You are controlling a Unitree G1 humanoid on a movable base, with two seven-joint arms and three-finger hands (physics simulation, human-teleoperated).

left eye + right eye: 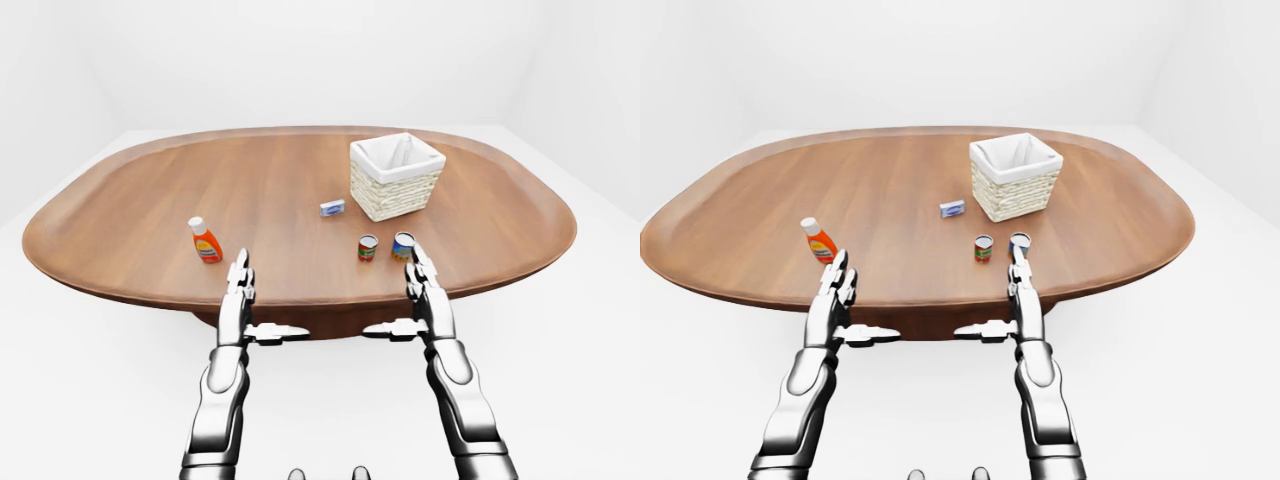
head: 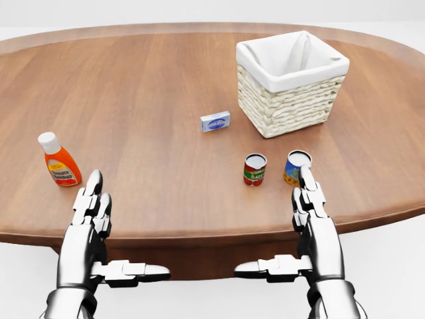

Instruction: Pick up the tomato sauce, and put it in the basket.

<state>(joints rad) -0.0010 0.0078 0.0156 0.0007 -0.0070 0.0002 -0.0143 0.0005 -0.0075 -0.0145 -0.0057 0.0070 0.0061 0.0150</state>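
Note:
The tomato sauce (image 2: 255,169) is a small red can with a green band, upright on the wooden table (image 2: 153,86). Up and right of it in the head view stands the white-lined wicker basket (image 2: 291,83), with nothing showing inside. My right hand (image 2: 312,212) is open at the table's near edge, fingers straight, thumb pointing left, just right of and below the can and apart from it. My left hand (image 2: 93,216) is open too, far to the left, thumb pointing right. Neither hand holds anything.
A blue and yellow can (image 2: 297,166) stands right beside the tomato sauce, and my right fingertips overlap its lower edge in the view. An orange bottle (image 2: 59,161) with a white cap stands above my left hand. A small blue box (image 2: 215,121) lies left of the basket.

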